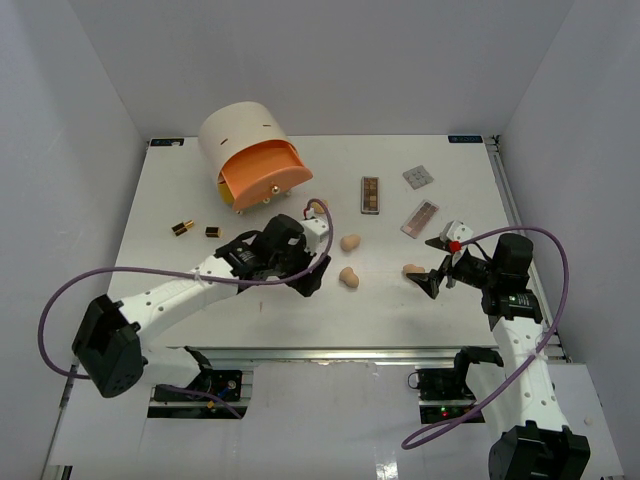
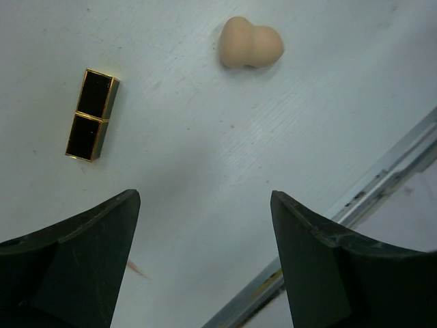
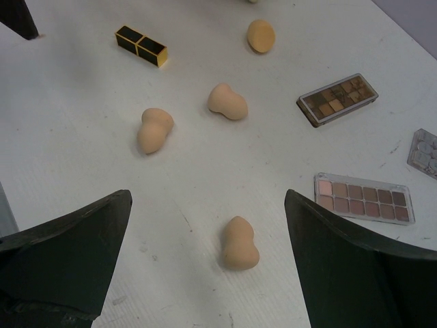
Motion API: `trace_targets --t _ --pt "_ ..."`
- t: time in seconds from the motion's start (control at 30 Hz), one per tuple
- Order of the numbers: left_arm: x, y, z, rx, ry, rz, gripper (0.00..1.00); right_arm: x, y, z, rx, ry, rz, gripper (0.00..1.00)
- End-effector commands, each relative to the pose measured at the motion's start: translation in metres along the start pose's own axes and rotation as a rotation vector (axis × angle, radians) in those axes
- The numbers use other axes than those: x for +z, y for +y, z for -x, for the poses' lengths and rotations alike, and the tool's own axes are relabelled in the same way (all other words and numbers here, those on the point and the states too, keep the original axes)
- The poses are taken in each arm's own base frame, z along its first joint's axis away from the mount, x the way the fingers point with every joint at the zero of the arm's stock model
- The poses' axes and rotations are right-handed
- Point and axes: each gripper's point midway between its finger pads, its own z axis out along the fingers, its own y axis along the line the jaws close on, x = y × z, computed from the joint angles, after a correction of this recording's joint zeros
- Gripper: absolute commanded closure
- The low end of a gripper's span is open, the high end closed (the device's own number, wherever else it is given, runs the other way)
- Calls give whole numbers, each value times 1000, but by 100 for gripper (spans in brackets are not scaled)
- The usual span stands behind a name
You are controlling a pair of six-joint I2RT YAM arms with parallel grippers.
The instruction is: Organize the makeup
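White table (image 1: 180, 190): the near-edge rail runs just right of the left gripper (image 2: 203, 198), with open surface directly ahead. Right gripper (image 3: 208, 198) is spread wide, holding nothing. Pink palette (image 3: 364, 197) lies to its right, brown palette (image 3: 337, 99) beyond, and a peanut-shaped tan sponge (image 3: 238, 244) just ahead, in line with the gap. Left gripper's fingers are apart and empty. Second sponge (image 2: 250, 42) lies ahead-right, black-and-gold case (image 2: 92, 114) ahead-left.

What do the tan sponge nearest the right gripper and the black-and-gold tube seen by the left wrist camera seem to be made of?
Sponge: probably soft foam, matte; no glare, rounded pinched shape.
Tube: probably hard plastic or metal, glossy; smooth dark panels, shiny gold edges.
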Motion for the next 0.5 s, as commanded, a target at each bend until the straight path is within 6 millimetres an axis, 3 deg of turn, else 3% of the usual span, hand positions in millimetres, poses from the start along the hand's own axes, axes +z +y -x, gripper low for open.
trace_targets --t 0.0,0.2,0.33,0.47 --pt "38 29 -10 160 83 183 17 1 4 4 -35 -19 35 0" --pt "63 66 2 240 94 389 21 1 2 3 -32 -11 26 0" --pt "68 70 32 252 38 428 22 1 3 2 -32 -12 28 0" --pt "76 70 40 275 41 424 22 1 2 3 -32 -12 28 0"
